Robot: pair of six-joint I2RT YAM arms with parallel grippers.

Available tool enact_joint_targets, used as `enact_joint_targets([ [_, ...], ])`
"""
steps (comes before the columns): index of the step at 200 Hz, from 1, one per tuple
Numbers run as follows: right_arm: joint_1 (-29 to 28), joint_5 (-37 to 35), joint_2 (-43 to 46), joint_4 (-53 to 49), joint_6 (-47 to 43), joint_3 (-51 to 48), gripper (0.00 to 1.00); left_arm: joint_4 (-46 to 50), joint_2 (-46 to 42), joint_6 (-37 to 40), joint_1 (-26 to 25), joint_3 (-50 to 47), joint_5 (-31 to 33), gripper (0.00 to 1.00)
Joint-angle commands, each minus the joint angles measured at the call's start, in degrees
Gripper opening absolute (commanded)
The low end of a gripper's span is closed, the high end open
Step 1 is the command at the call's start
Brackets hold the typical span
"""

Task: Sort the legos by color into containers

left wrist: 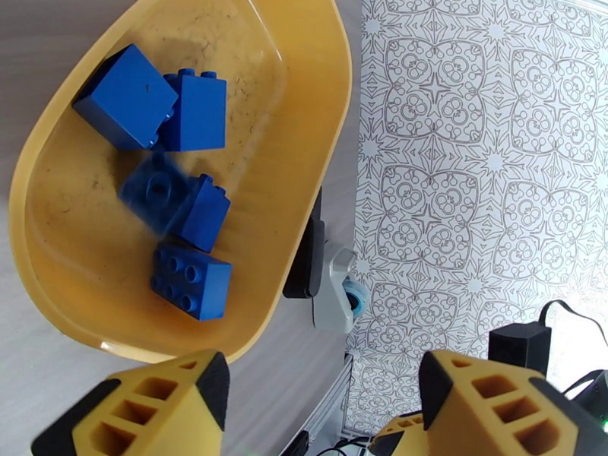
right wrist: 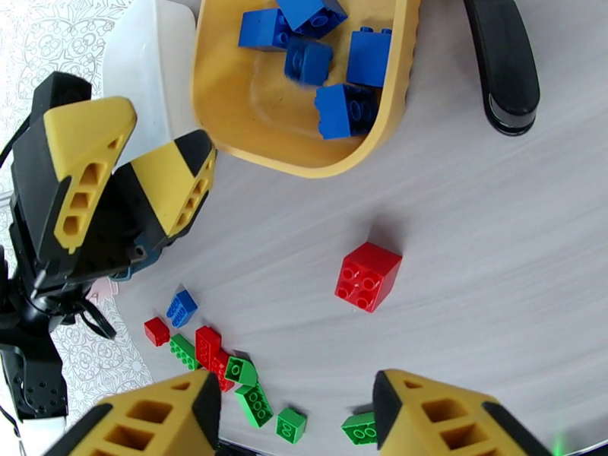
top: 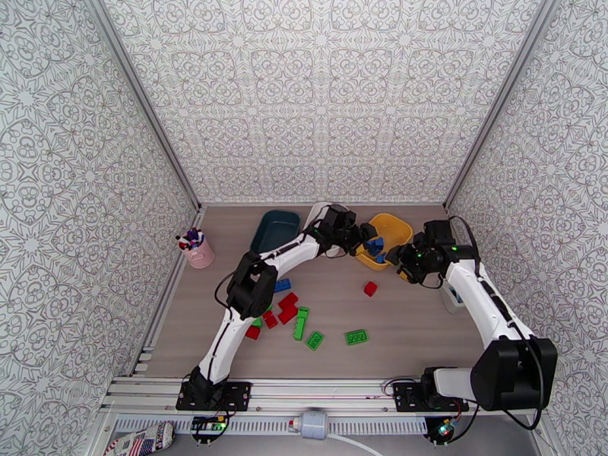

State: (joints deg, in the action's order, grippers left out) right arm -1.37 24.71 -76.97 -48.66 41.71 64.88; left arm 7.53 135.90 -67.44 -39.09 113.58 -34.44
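Blue bricks (left wrist: 186,222) fill the yellow tray (left wrist: 323,131); one red brick (right wrist: 368,276) lies alone on the tabletop (right wrist: 486,245) near it.
Left gripper (left wrist: 319,385) hangs over the tray, jaws wide and empty; it should lift straight up, clear of the rim. Right gripper (right wrist: 295,408) hovers above the red brick, jaws partly apart, holding nothing. Best to centre on it, square the jaws to its flat sides, lower fully, then close. Other bricks (top: 289,313) lie well apart in a loose cluster.

Left arm (top: 285,256) and right arm (top: 475,290) extended, jaws parted.
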Motion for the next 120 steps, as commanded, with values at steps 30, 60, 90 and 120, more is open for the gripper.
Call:
enact_joint_targets([
  [30,-0.80,0.34,1.47,-0.91,-1.71,-1.62,0.60,13.78,-15.52,13.15,-0.87,-8.54,10.61,0.77],
  [60,-4.61,-1.61,0.49,-0.99,-2.25,-0.74,0.60,20.90,-24.37,19.04,-0.72,-16.02,19.77,0.81],
  [90,-9.86,-3.72,-2.07,-0.97,-2.32,1.06,0.61,26.94,-32.21,23.12,-0.42,-23.18,29.13,0.89],
  [120,-15.68,-5.84,-5.34,-0.91,-2.51,3.90,0.63,30.97,-38.34,24.13,0.28,-30.18,34.62,0.96],
])
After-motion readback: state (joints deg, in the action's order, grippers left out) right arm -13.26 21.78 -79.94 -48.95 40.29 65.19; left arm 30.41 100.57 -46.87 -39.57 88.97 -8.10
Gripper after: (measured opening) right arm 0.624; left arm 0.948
